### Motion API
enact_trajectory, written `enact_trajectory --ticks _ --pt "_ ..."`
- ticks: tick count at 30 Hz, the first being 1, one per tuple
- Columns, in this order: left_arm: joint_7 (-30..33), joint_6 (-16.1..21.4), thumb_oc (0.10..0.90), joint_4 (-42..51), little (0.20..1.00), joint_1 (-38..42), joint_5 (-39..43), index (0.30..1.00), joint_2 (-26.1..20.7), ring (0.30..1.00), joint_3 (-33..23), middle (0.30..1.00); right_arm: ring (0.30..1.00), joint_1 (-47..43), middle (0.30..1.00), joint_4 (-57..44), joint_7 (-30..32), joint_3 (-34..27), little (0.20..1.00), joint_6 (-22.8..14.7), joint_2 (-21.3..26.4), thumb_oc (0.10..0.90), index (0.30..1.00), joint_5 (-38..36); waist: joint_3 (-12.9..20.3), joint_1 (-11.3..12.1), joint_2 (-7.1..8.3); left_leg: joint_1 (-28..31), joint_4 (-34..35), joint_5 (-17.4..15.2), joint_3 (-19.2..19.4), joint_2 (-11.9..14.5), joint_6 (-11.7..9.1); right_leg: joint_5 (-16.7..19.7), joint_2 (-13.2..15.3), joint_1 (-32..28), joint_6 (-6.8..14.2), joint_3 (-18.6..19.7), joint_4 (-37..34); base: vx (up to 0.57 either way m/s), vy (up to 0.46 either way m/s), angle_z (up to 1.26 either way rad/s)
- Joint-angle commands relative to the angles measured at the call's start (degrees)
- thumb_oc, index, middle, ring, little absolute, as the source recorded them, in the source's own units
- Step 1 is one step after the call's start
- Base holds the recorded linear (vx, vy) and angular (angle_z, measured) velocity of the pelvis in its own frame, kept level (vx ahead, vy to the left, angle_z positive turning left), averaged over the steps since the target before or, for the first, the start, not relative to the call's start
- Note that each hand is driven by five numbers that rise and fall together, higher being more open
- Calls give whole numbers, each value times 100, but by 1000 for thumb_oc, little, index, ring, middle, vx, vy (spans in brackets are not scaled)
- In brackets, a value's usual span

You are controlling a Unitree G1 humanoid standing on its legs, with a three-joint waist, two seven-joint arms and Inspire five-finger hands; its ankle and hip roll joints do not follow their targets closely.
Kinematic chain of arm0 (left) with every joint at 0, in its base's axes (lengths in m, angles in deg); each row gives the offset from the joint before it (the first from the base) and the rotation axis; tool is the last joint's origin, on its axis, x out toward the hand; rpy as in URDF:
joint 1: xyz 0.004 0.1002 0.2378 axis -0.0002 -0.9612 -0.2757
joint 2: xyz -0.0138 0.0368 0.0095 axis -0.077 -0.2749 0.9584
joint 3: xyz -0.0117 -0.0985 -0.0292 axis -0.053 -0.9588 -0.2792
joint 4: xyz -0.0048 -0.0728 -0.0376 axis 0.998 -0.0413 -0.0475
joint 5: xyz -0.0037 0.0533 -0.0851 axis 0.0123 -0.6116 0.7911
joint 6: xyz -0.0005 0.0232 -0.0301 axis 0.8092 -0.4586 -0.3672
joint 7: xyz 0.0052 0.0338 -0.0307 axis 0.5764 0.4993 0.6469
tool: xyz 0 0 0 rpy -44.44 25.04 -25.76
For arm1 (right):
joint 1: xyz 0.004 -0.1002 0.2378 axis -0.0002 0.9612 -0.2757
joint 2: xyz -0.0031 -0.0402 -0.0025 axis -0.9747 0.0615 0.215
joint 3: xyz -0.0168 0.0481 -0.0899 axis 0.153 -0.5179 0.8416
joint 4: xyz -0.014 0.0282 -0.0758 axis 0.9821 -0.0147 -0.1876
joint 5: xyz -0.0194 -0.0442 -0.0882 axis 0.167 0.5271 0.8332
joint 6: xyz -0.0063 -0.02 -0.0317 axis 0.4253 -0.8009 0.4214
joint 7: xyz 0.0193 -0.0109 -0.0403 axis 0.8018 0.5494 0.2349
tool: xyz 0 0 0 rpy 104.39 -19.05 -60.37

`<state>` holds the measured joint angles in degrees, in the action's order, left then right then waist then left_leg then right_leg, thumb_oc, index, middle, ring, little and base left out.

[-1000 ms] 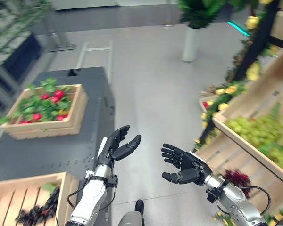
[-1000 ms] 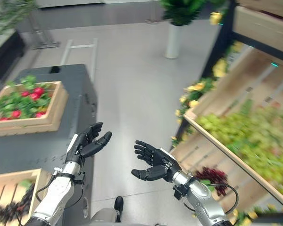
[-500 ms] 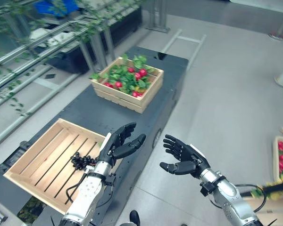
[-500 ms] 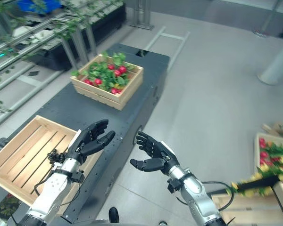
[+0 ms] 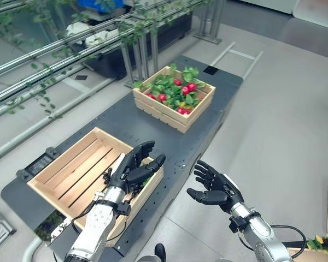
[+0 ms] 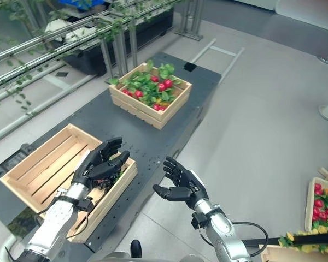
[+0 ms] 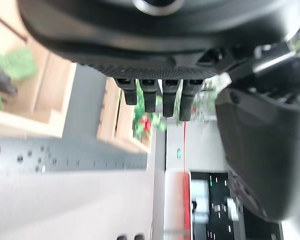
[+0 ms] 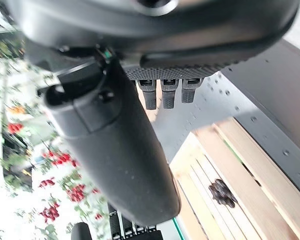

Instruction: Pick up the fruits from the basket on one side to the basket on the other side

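Left eye view: a dark grey table [image 5: 104, 131] carries two wooden crates. The left hand [image 5: 132, 170] is raised above the right edge of the near crate [image 5: 71, 169], its fingers [image 5: 144, 150] straight and spread, thumb apart, holding nothing. Just below and behind those fingers, inside the near crate at its right end, lies a dark bunch of grapes [image 8: 223, 193] with a green leaf beside it; the right wrist view shows the bunch resting on the crate's slats. The rest of that crate is bare slats.

Well beyond the fingertips of both hands, toward the far end of the table, stands the far crate [image 5: 175, 98], packed with red fruits [image 5: 188, 88] among green leaves.

The right hand [image 5: 214, 189] is off the table's edge, above the grey floor [image 5: 273, 136], palm turned toward the left hand, fingers extended and fanned, thumb apart, with nothing in it. The two hands are near each other but not touching.

Past the right hand, at the far right edge, another box of red fruits [image 6: 321, 199] shows.
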<state>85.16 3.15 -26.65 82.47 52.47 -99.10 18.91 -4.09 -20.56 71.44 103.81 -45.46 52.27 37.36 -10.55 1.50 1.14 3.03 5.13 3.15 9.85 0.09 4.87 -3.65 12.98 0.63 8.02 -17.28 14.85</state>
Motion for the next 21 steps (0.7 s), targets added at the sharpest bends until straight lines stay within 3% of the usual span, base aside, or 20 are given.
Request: enact_trajectory --ticks 1,2,4,6,8,10,12,15,18,21 --pt "242 586 800 574 900 433 -133 900 -6 900 74 900 900 -264 900 -474 -35 -257 900 -899 -25 800 900 -419 340 -61 151 102 -13 -521 -197 -113 -348 894 -189 166 162 537 -1239 99 -264 83" --pt "271 584 800 587 900 455 -163 900 7 900 89 900 900 -269 900 -484 -16 -247 900 -909 -6 800 900 -426 327 -109 192 104 -13 -585 -305 -142 -344 1176 -178 208 231 846 -1684 97 -251 51" --pt "298 572 800 595 900 439 -182 900 4 900 72 900 900 -258 900 -492 -15 -262 900 -875 8 800 900 -450 310 -175 211 122 -13 -648 -429 -139 -331 1322 -205 277 280 1157 -1860 100 -274 55" --pt "268 593 800 595 900 367 -124 900 -34 900 -27 900 900 -216 900 -510 -170 -337 900 -832 36 800 900 -465 275 -240 224 176 -13 -670 -545 -60 -343 1302 -322 289 312 1322 -1926 118 -352 80" --pt "202 593 800 629 900 237 -58 900 -63 900 -109 900 900 -104 900 -604 -278 -432 900 -743 62 800 900 -549 268 -287 247 209 -45 -611 -675 26 -379 1029 -542 191 203 1484 -1799 124 -342 95" --pt "321 599 800 666 900 182 -185 900 -66 900 -139 900 900 -95 900 -651 -338 -460 900 -650 90 800 900 -541 252 -298 271 209 -126 -599 -671 96 -414 959 -603 158 151 1485 -1750 78 -230 42" --pt "590 605 800 728 900 111 -208 900 -76 900 -176 900 900 -74 900 -787 -488 -432 900 -558 223 800 900 -418 262 -306 341 200 -187 -504 -528 360 -573 792 -724 19 -11 1345 -1764 102 -282 14" --pt "799 583 800 632 900 221 -198 900 -85 900 -164 900 900 -120 900 -812 -324 -421 900 -513 313 800 900 -454 264 -302 384 135 -243 -410 -355 561 -694 718 -760 -85 -81 1168 -1813 63 -180 27" --pt "862 617 800 491 900 360 -483 900 -39 900 -161 900 900 -129 900 -657 -126 -480 900 -655 355 800 900 -463 274 -338 359 57 -240 -300 41 737 -799 680 -736 -180 -137 837 -1898 50 -66 50" --pt "1282 689 800 417 900 353 -1098 900 -138 900 -240 900 900 -63 900 -577 -95 -516 900 -644 353 800 900 -504 302 -350 284 94 -52 -223 -32 721 -831 652 -723 -229 -145 739 -1938 95 83 51"
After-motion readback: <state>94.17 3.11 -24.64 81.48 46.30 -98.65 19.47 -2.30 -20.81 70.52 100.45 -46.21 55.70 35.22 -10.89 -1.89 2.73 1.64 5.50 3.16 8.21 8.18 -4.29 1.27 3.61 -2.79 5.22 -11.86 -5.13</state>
